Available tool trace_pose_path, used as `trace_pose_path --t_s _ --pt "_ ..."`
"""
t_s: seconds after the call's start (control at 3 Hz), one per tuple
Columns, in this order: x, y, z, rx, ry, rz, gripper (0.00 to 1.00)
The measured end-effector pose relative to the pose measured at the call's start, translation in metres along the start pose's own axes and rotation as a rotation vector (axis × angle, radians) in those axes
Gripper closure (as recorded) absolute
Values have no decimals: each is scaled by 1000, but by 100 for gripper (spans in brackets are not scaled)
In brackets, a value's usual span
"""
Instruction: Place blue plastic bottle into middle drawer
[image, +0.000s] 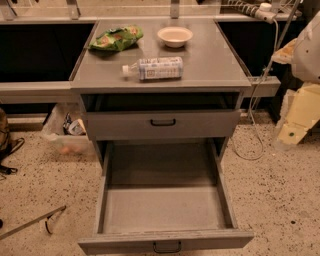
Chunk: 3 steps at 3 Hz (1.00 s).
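A small clear plastic bottle with a white cap and pale blue-and-white label (155, 68) lies on its side on the grey worktop (210, 60), cap to the left, near a crumpled green snack bag (116, 38) and a round white bowl (175, 36). Below, the long grey metal drawer (165, 207) stands pulled out (small black handle in front). The pale claw (292, 130) hangs at the right edge, well apart from the bottle; it is fully open.

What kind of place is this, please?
Probably an office or lab workspace: a grey metal cabinet with a drawer pulled open, a speckled floor, and a white cable behind. The gripper shows at right.
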<state>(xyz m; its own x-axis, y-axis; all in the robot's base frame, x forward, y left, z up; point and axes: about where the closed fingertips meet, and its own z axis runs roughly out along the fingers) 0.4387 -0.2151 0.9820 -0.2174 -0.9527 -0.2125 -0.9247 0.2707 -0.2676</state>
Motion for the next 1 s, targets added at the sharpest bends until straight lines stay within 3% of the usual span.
trace_pose_path --t_s 0.33,0.67,1.0 --pt "0 0 0 1 0 0 0" --pt "-13 -28 19 17 -21 -27 0" --pt "-40 -79 44 57 -73 -84 0"
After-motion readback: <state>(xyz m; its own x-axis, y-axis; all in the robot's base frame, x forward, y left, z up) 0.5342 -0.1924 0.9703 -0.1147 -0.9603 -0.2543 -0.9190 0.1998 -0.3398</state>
